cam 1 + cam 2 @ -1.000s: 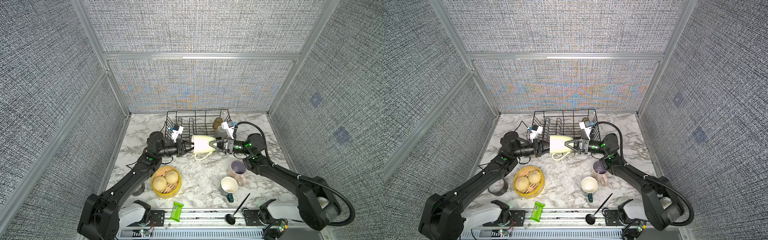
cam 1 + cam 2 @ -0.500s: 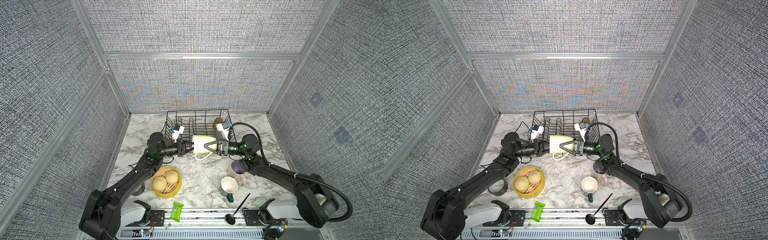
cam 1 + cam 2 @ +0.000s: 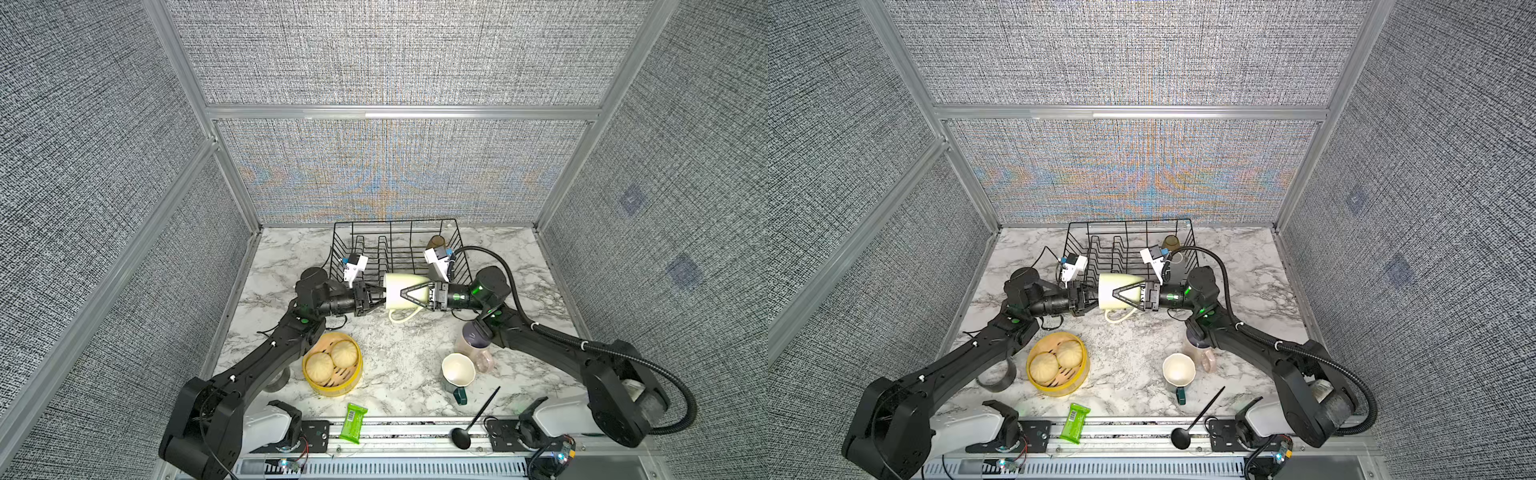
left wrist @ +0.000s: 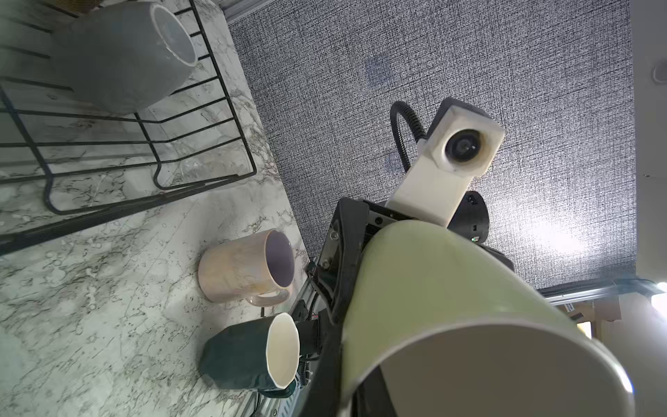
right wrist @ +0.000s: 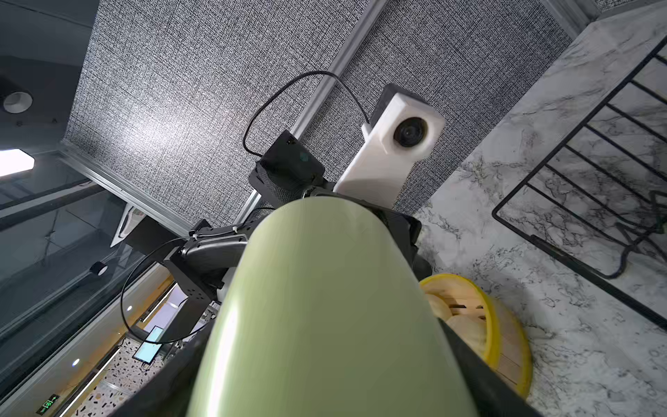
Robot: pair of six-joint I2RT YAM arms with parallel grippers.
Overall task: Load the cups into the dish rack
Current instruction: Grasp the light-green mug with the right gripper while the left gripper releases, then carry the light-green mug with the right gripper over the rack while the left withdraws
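A pale green mug (image 3: 399, 286) (image 3: 1113, 291) hangs on its side in the air just in front of the black wire dish rack (image 3: 395, 232) (image 3: 1129, 222), handle down. My left gripper (image 3: 380, 297) is shut on its rim. My right gripper (image 3: 405, 300) straddles the body from the other end, fingers against both sides, as the right wrist view shows round the mug (image 5: 325, 307). An amber tumbler (image 3: 436, 242) and a grey-white mug (image 4: 126, 54) sit in the rack. A pink mug (image 3: 471, 345) (image 4: 238, 270) and a dark teal mug (image 3: 457, 372) (image 4: 245, 355) stand on the marble.
A yellow steamer basket (image 3: 332, 368) with two buns sits beside my left arm. A green packet (image 3: 353, 422) and a black spoon (image 3: 473, 424) lie at the front edge. My right forearm passes just over the pink mug.
My right gripper has slid left along the pale green mug and its fingers have narrowed onto it. The left gripper and the mug have hardly moved.
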